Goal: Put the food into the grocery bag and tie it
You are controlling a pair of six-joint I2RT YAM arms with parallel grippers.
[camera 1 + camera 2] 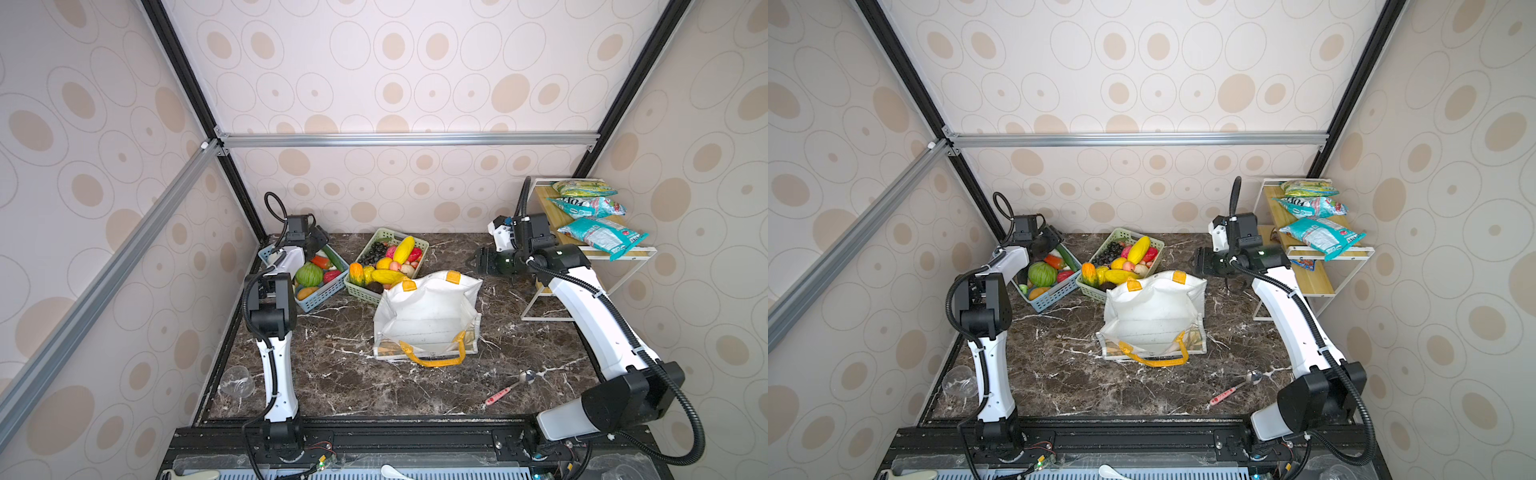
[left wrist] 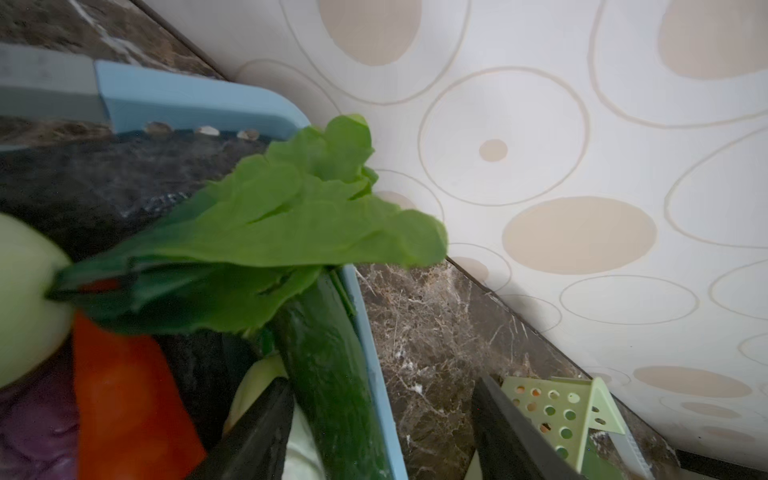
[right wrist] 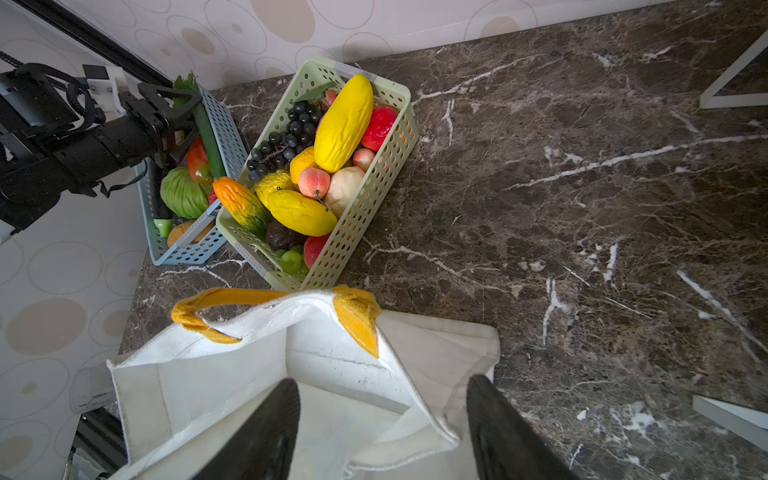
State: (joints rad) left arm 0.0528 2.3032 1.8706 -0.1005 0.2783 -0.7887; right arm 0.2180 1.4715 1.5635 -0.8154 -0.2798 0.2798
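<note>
The white grocery bag [image 1: 428,316] [image 1: 1154,316] [image 3: 199,390] stands open at mid-table with yellow handles, and nothing shows inside it. Toy food fills a green basket [image 1: 360,286] [image 3: 374,187] and a blue basket [image 1: 320,299] [image 2: 199,99]. My left gripper [image 1: 320,241] [image 2: 380,440] is open over the blue basket's far end; a dark green cucumber [image 2: 332,382] and the basket rim lie between its fingers, beside a leafy green [image 2: 299,216]. My right gripper [image 1: 482,262] [image 3: 382,436] hangs open above the bag's back right corner. Teal snack packets [image 1: 602,235] lie on the shelf.
A wood-and-white-wire shelf rack [image 1: 544,203] stands at the back right, close behind my right arm. A clear glass [image 1: 237,380] sits at the front left table edge. A spoon with a pink handle [image 1: 511,386] lies front right. Walls close in on the left and the back.
</note>
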